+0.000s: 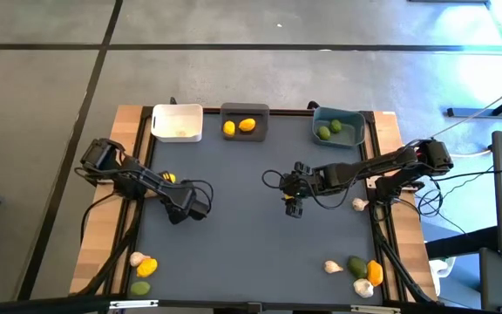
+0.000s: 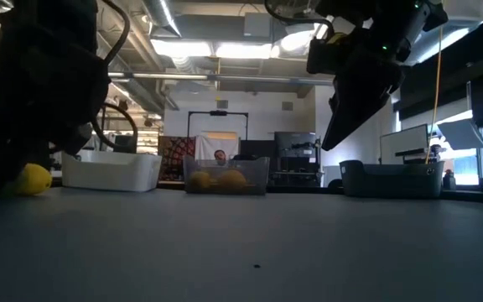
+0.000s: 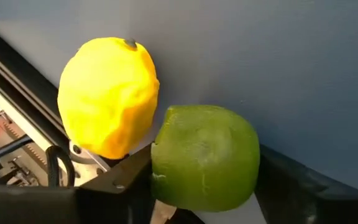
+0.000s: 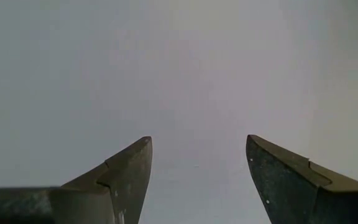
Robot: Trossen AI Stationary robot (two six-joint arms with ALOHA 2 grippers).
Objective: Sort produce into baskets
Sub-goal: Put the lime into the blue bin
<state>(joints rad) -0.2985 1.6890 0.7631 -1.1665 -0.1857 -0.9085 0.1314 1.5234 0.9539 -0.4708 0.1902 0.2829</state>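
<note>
The left gripper [image 3: 204, 205] is closed on a green lime [image 3: 205, 158], which fills the space between its dark fingers in the left wrist view; a yellow lemon [image 3: 109, 96] sits just beside the lime, touching or nearly touching it, at the left side of the mat. That grip looks like the start of a carry, since limes belong in the teal basket [image 1: 338, 127] across the table, where two green pieces already lie. The right gripper [image 4: 197, 180] hangs above bare mat near the table's middle, its fingers spread wide and holding nothing, probably between trips.

Along the far edge the baskets stand in a row by colour: the white basket [image 1: 178, 122] at the left, seemingly for garlic, though what it holds is hard to make out; the dark grey basket [image 1: 245, 112] in the middle with two lemons; the teal one at the right. Unsorted produce waits in two clusters at the near corners, with one garlic bulb [image 1: 358, 205] alone near the right edge
</note>
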